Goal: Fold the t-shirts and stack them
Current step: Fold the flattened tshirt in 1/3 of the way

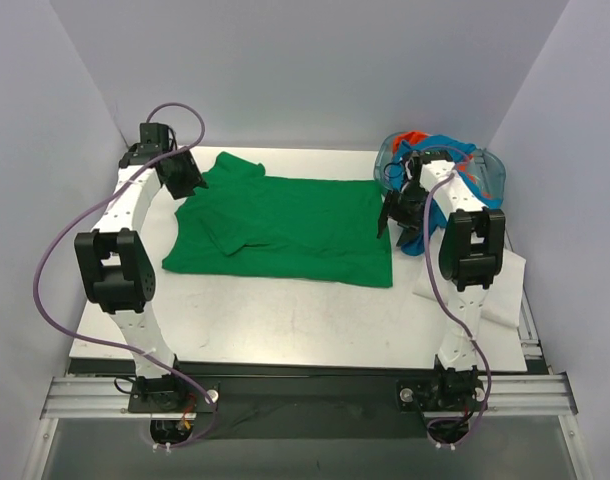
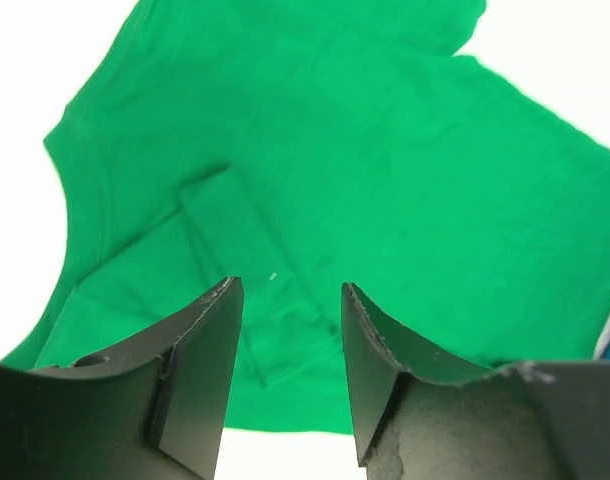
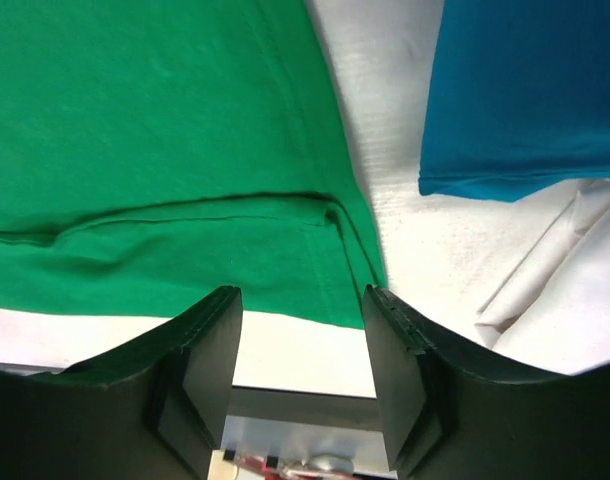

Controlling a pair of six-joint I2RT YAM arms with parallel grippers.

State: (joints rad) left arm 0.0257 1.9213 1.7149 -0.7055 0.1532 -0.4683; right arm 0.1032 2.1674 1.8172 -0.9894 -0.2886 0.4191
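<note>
The bright green t-shirt (image 1: 285, 228) lies spread flat across the table, one sleeve folded in over its left part. It fills the left wrist view (image 2: 365, 180) and the left of the right wrist view (image 3: 155, 160). My left gripper (image 1: 188, 178) is open and empty above the shirt's far left edge. My right gripper (image 1: 393, 213) is open and empty above the shirt's right edge. The turquoise blue t-shirt (image 1: 477, 170) lies bunched at the far right, a corner also in the right wrist view (image 3: 525, 100). A bit of orange-red shirt (image 1: 413, 139) peeks out behind it.
A white cloth (image 1: 505, 285) lies under and beside the right arm, also in the right wrist view (image 3: 575, 290). Grey walls close in the back and both sides. The table's front edge (image 1: 295, 365) runs by the arm bases.
</note>
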